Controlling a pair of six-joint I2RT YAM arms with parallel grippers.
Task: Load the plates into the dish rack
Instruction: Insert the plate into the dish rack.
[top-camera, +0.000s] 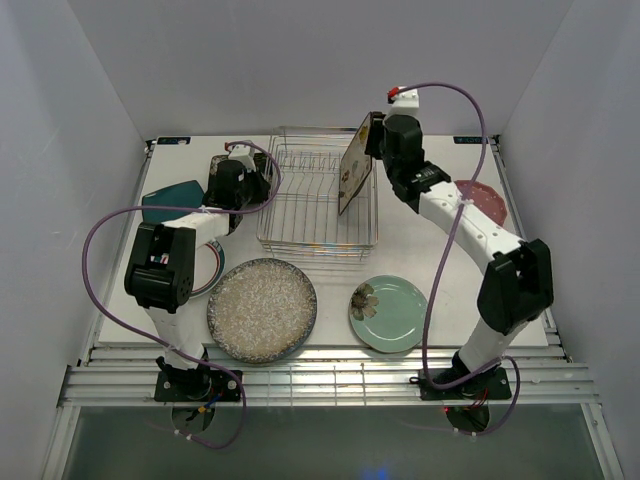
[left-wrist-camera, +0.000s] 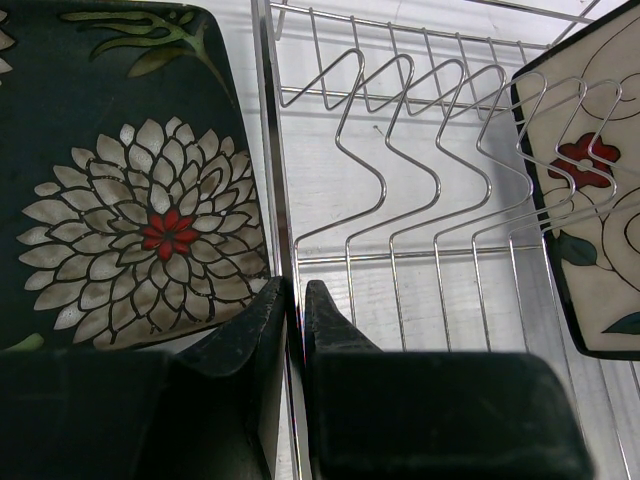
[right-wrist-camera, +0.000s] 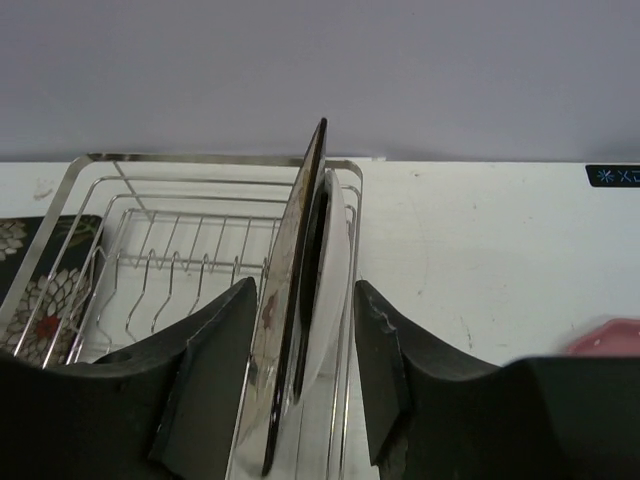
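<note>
Dish rack (top-camera: 318, 205) at the back middle of the table (top-camera: 405, 250), seen from above. A cream floral square plate (top-camera: 355, 175) stands on edge at its right end, with the right gripper (top-camera: 370, 138) at the plate's upper edge. The left gripper (top-camera: 245, 185) sits at the rack's left side. A grey speckled plate (top-camera: 262, 308) and a mint green plate (top-camera: 388, 313) lie flat in front of the rack, with a pink plate (top-camera: 487, 200) to its right and a teal plate (top-camera: 172, 203) to its left.

Left wrist view: fingers (left-wrist-camera: 250, 330) almost together, pinching the rack's left rim wire. A black floral square plate (left-wrist-camera: 120, 180) lies flat just outside that rim.

Right wrist view: jaws parted on either side of the upright cream plate, loose around it and gripping nothing. A white plate (right-wrist-camera: 335, 280) stands just beside it.
</note>
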